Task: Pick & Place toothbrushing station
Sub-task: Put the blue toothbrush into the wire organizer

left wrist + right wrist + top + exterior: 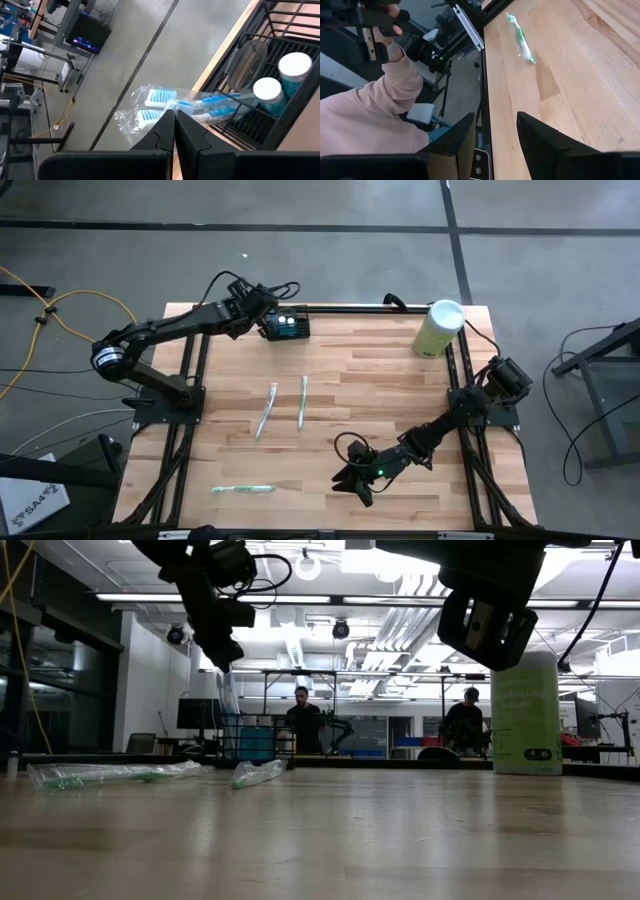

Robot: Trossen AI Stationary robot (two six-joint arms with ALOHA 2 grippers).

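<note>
Black slotted toothbrushing station at the table's far edge, left of centre, holding two white-capped tubes. Left gripper just beside it, fingers together on a clear-wrapped blue toothbrush. Right gripper low near the front edge, fingers apart, empty. Two wrapped toothbrushes mid-table, a green one front left. Pale green cylinder far right.

We are looking at a robotics lab: a butcher-block table on a black metal frame stands on a grey concrete floor marked with dark lines, cables trailing beside it. Behind, two people work at monitor-laden benches under exposed ceiling pipes and strip lights.
</note>
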